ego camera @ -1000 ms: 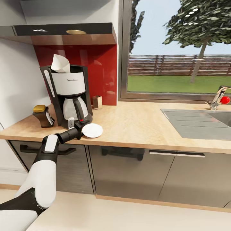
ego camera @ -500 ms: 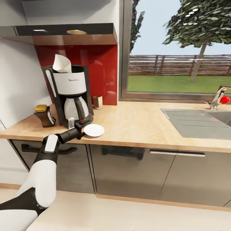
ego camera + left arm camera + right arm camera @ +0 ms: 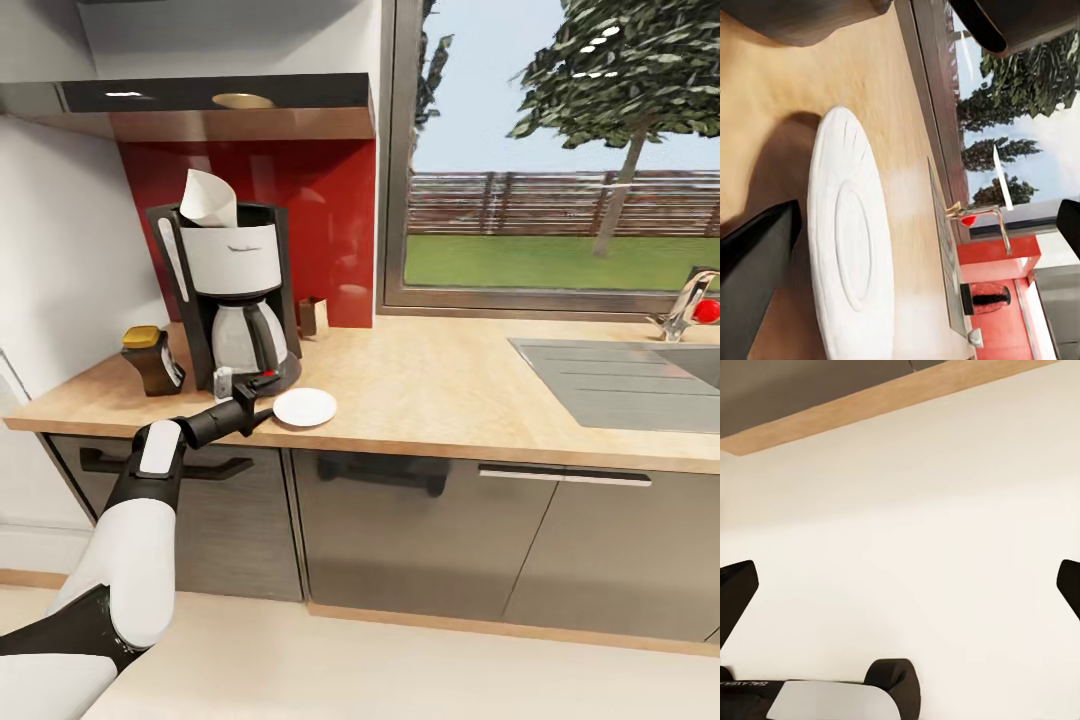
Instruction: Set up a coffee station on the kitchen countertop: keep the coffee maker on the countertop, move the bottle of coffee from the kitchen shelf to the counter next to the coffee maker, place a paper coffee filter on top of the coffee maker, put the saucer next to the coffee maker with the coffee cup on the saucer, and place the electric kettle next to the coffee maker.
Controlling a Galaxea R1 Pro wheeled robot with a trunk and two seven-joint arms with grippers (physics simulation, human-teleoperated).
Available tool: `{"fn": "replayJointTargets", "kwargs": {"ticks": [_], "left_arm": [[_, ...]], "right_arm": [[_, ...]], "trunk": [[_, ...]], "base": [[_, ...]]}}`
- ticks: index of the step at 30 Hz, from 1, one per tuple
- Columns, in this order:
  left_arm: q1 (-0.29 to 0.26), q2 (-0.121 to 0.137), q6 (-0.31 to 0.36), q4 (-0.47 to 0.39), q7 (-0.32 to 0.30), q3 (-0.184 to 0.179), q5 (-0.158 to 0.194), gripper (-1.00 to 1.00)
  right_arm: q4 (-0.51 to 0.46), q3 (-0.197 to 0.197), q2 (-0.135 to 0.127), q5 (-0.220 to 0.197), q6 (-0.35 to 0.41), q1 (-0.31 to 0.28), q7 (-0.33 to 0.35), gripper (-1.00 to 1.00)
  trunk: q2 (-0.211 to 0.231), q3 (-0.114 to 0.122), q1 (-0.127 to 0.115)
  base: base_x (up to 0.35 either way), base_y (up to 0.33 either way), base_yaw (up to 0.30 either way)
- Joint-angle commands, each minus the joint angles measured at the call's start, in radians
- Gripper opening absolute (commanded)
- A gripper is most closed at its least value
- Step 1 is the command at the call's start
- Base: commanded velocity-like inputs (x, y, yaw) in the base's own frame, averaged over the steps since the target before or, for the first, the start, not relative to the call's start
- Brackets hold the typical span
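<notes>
The left end effector (image 3: 262, 407) has drawn back from the saucer (image 3: 305, 407), its fingers spread wide, the plate resting on the table (image 3: 430, 390) just ahead beside the coffee maker (image 3: 232, 295); fetching the cup comes next.

the coffee maker (image 3: 232, 300) stands on the countertop (image 3: 430, 385) with a paper filter (image 3: 208, 198) on top, a jar (image 3: 153, 360) beside it, and the left gripper (image 3: 255, 403) at a white saucer (image 3: 305, 407).

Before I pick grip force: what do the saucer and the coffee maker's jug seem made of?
Saucer: likely glazed ceramic, plain white with a moulded ring and ribbed rim. Carafe of the coffee maker: apparently metal or plastic, opaque, with a black handle, probably plastic.
</notes>
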Motion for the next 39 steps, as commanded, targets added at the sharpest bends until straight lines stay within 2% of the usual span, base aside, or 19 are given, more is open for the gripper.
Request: {"fn": "replayJointTargets", "kwargs": {"ticks": [1, 28, 34, 36, 39], "left_arm": [[-0.001, 0.0, -0.005, 0.0, -0.008, 0.005, -0.069, 1.0], [-0.001, 0.0, -0.004, 0.002, -0.009, 0.007, -0.069, 1.0], [-0.001, -0.001, -0.002, 0.009, -0.016, 0.008, -0.069, 1.0], [-0.001, -0.006, -0.001, 0.032, -0.022, 0.008, -0.068, 1.0], [-0.001, -0.014, -0.001, 0.128, -0.078, 0.007, -0.067, 1.0]], "right_arm": [[0.001, -0.004, 0.0, 0.005, -0.003, -0.001, 0.003, 1.0], [0.002, -0.004, 0.0, 0.005, -0.004, -0.001, 0.002, 1.0], [0.002, -0.003, 0.0, 0.005, -0.044, -0.001, 0.002, 1.0], [0.002, -0.003, 0.0, 0.005, -0.048, -0.001, 0.002, 1.0], [0.002, -0.003, 0.0, 0.005, -0.051, -0.001, 0.002, 1.0]], "trunk": [[0.0, -0.001, 0.0], [0.0, -0.001, 0.0], [0.0, -0.001, 0.0], [0.0, -0.001, 0.0], [0.0, -0.001, 0.0]], "base": [[-0.027, 0.047, 0.0], [-0.104, 0.021, 0.0], [-0.02, 0.0, 0.0], [-0.004, 0.0, 0.0], [-0.002, 0.0, 0.0]]}}
